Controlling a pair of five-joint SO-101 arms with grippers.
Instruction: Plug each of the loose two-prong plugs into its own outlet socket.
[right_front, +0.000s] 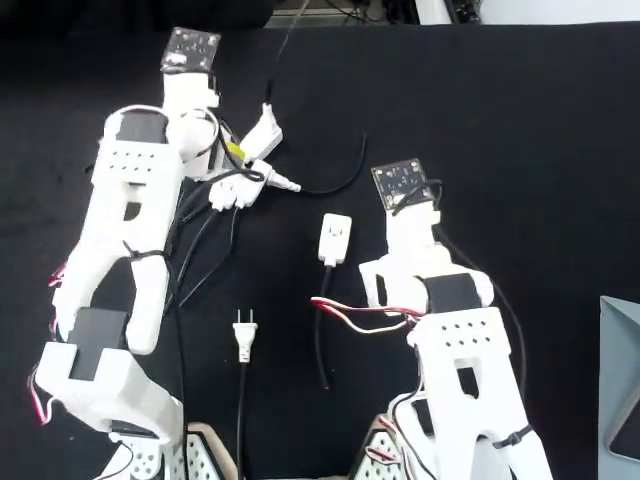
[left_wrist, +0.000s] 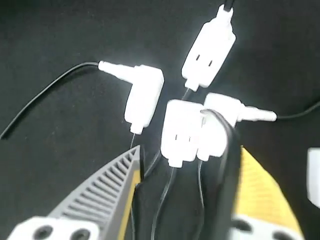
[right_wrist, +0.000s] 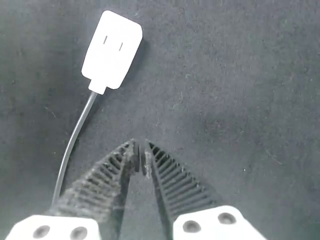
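Note:
A cluster of white pieces lies by my left gripper (left_wrist: 187, 152), which stands open. One white socket (left_wrist: 180, 130) and an angled plug (left_wrist: 222, 117) beside it sit between the grey finger (left_wrist: 112, 180) and the yellow finger (left_wrist: 260, 187). Just beyond are another angled plug (left_wrist: 144, 97) and a second socket (left_wrist: 209, 50), slots showing. In the high view this cluster (right_front: 245, 175) is at the back left. A third socket (right_front: 335, 238) (right_wrist: 112, 50) lies alone mid-table, ahead of my shut, empty right gripper (right_wrist: 141, 150). A loose two-prong plug (right_front: 244, 335) lies near the front, prongs pointing away.
Black cords (right_front: 200, 250) trail from the cluster toward the front, and one arcs right (right_front: 345, 175). The loose plug's cord (right_front: 241, 420) runs off the front edge. A grey-blue box (right_front: 620, 380) stands at the right edge. The tabletop is black cloth (right_front: 520, 150).

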